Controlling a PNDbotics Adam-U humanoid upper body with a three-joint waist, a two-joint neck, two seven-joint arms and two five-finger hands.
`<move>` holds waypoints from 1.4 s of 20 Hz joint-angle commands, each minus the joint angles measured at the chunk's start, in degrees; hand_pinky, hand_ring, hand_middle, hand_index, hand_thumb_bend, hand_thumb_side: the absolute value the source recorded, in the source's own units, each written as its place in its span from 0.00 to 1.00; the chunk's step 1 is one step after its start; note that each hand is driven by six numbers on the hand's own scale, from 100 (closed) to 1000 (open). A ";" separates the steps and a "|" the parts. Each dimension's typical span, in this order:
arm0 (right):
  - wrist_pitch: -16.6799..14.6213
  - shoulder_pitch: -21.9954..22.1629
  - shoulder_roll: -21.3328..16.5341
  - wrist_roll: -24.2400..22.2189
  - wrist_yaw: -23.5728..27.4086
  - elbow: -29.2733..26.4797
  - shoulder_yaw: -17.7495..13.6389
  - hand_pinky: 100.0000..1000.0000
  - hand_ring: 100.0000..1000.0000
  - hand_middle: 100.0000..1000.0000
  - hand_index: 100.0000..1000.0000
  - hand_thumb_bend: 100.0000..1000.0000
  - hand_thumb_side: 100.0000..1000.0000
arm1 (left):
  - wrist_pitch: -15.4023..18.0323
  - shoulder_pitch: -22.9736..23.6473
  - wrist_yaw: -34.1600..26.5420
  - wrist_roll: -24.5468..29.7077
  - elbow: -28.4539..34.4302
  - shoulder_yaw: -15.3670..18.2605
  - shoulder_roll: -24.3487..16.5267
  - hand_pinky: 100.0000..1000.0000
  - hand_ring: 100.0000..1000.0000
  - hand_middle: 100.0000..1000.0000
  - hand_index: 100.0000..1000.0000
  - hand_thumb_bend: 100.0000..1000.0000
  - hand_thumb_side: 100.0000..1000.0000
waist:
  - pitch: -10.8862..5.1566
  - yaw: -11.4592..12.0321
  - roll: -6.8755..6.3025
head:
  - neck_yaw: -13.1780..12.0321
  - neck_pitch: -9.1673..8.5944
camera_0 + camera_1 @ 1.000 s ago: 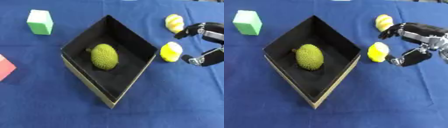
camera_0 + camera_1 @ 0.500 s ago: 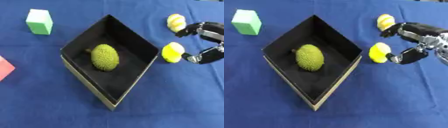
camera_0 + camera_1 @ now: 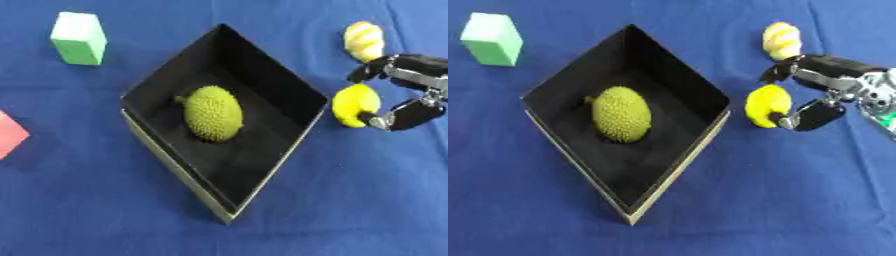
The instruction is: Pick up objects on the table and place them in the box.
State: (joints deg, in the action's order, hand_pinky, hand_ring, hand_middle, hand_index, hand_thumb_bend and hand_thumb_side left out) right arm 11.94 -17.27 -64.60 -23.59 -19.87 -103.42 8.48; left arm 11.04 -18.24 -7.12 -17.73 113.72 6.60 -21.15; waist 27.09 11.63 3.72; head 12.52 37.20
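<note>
A black box point(image 3: 262, 75) lies cornerwise mid-table, holding a bumpy green fruit point(image 3: 213, 113). Just off its right corner a yellow fruit point(image 3: 353, 103) rests on the blue cloth. My right hand point(image 3: 833, 92) comes in from the right edge and curls round it: one dark finger arches over its far side and the thumb point(image 3: 404, 115) touches its near side. A pale yellow ridged piece point(image 3: 781, 40) lies further back, behind the hand. A green block point(image 3: 79, 38) stands at the far left. My left hand shows in no view.
A pink-red thing point(image 3: 9, 135) juts in at the left edge of the left eye view. The blue cloth point(image 3: 350, 200) covers the whole table, with bare stretches in front of the box and to its right.
The whole picture has shifted a little, so the camera moved. The right hand has moved down and in round the yellow fruit, which still lies beside the box.
</note>
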 commanded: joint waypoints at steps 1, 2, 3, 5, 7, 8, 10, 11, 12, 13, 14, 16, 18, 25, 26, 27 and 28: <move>0.05 -0.96 -0.72 -0.23 -1.53 1.19 -0.11 0.83 0.79 0.65 0.80 0.23 0.00 | 0.13 -0.55 -0.07 0.18 0.87 0.17 -0.67 0.81 0.74 0.65 0.83 0.05 0.59 | -0.91 0.13 -0.26 | 0.28 -0.76; 0.08 -1.15 -0.56 0.11 -1.70 1.30 -0.02 0.81 0.73 0.57 0.73 0.23 0.00 | 0.12 -0.56 -0.08 0.19 0.87 0.17 -0.65 0.81 0.74 0.65 0.83 0.05 0.59 | -0.88 0.17 -0.28 | 0.31 -0.75; 0.14 -1.32 -0.40 0.63 -1.76 1.30 0.04 0.80 0.69 0.52 0.67 0.23 0.00 | 0.12 -0.56 -0.09 0.19 0.87 0.17 -0.64 0.81 0.74 0.65 0.83 0.05 0.59 | -0.88 0.18 -0.29 | 0.32 -0.70; 0.08 -1.53 -0.13 2.11 -0.93 0.52 -0.02 0.79 0.65 0.45 0.60 0.17 0.00 | 0.11 -0.54 -0.09 0.18 0.87 0.19 -0.64 0.81 0.74 0.65 0.83 0.05 0.59 | -1.03 0.11 -0.36 | 0.22 -0.55; -0.10 -1.30 -0.39 3.55 0.26 -1.14 -0.35 0.78 0.62 0.41 0.56 0.10 0.00 | 0.11 -0.50 -0.05 0.15 0.87 0.25 -0.71 0.81 0.74 0.65 0.83 0.05 0.59 | -1.33 -0.07 -0.40 | 0.08 -0.38; -0.10 -1.08 -0.69 4.16 0.62 -2.18 -0.69 0.78 0.61 0.41 0.55 0.09 0.00 | 0.11 -0.48 -0.02 0.13 0.87 0.28 -0.78 0.81 0.74 0.65 0.83 0.05 0.59 | -1.56 -0.22 -0.39 | 0.03 -0.31; 0.00 -0.58 -1.46 5.00 1.11 -4.58 -1.53 0.78 0.61 0.41 0.56 0.06 0.00 | 0.09 -0.43 0.04 0.08 0.87 0.36 -0.93 0.81 0.74 0.65 0.83 0.05 0.58 | -2.11 -0.58 -0.32 | -0.10 -0.19; 0.12 -0.36 -1.92 5.19 1.32 -5.81 -1.99 0.78 0.62 0.43 0.57 0.05 0.00 | 0.08 -0.40 0.06 0.06 0.87 0.39 -1.02 0.81 0.74 0.65 0.83 0.06 0.58 | -2.37 -0.77 -0.29 | -0.17 -0.14; 0.21 -0.25 -2.46 5.25 1.51 -7.23 -2.52 0.78 0.62 0.43 0.58 0.04 0.00 | 0.07 -0.38 0.10 0.04 0.87 0.41 -1.15 0.81 0.74 0.65 0.83 0.06 0.58 | -2.68 -0.98 -0.26 | -0.24 -0.07; 0.29 -0.26 -3.01 5.31 1.77 -8.82 -3.09 0.78 0.62 0.43 0.58 0.04 0.00 | 0.07 -0.36 0.14 0.03 0.87 0.44 -1.28 0.81 0.74 0.65 0.83 0.06 0.58 | -2.98 -1.18 -0.22 | -0.30 0.00; 0.18 -0.50 -3.51 5.41 2.17 -10.00 -3.57 0.78 0.62 0.43 0.59 0.02 0.00 | 0.07 -0.35 0.17 0.02 0.87 0.46 -1.38 0.81 0.74 0.66 0.83 0.06 0.58 | -3.28 -1.34 -0.18 | -0.32 0.09; -2.03 -2.14 -4.48 5.47 3.87 -10.89 -3.91 0.79 0.62 0.44 0.60 0.01 0.00 | 0.05 -0.33 0.21 0.06 0.87 0.43 -1.56 0.81 0.74 0.66 0.83 0.06 0.58 | -3.89 -1.61 -0.07 | -0.29 0.31; -5.42 -4.50 -5.27 4.87 6.26 -11.10 -3.51 0.79 0.62 0.45 0.61 0.00 0.00 | 0.01 -0.33 0.21 0.16 0.87 0.36 -1.72 0.81 0.74 0.66 0.83 0.06 0.57 | -4.43 -1.76 0.06 | -0.17 0.58; -12.12 -13.16 -4.78 -1.28 11.32 -11.17 2.59 0.79 0.62 0.45 0.62 0.00 0.00 | -0.03 -0.87 -0.07 0.69 0.87 0.02 -2.00 0.81 0.74 0.66 0.83 0.06 0.57 | -5.64 -0.84 0.65 | 1.01 1.20; -12.18 -14.43 -4.21 -2.29 11.59 -11.17 3.60 0.79 0.62 0.45 0.62 0.00 0.00 | -0.02 -0.92 -0.12 0.75 0.87 -0.01 -2.00 0.81 0.74 0.66 0.83 0.07 0.57 | -5.73 -0.63 0.73 | 1.19 1.26; -12.08 -15.69 -3.59 -3.29 11.81 -11.17 4.57 0.79 0.62 0.46 0.62 0.00 0.00 | -0.01 -0.97 -0.17 0.80 0.87 -0.05 -1.99 0.81 0.74 0.66 0.83 0.07 0.57 | -5.79 -0.43 0.81 | 1.35 1.33; -11.88 -16.87 -2.96 -4.29 11.96 -11.17 5.48 0.79 0.62 0.46 0.63 0.00 0.00 | 0.00 -1.02 -0.22 0.86 0.87 -0.08 -1.99 0.81 0.74 0.66 0.83 0.07 0.57 | -5.84 -0.25 0.88 | 1.48 1.39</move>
State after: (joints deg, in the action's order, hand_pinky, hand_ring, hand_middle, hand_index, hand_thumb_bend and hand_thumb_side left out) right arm 0.23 -33.28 -66.76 -26.70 -8.55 -113.77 13.56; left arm 10.97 -18.69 -7.26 -17.12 113.72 6.54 -21.71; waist 22.62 11.45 4.80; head 13.69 38.36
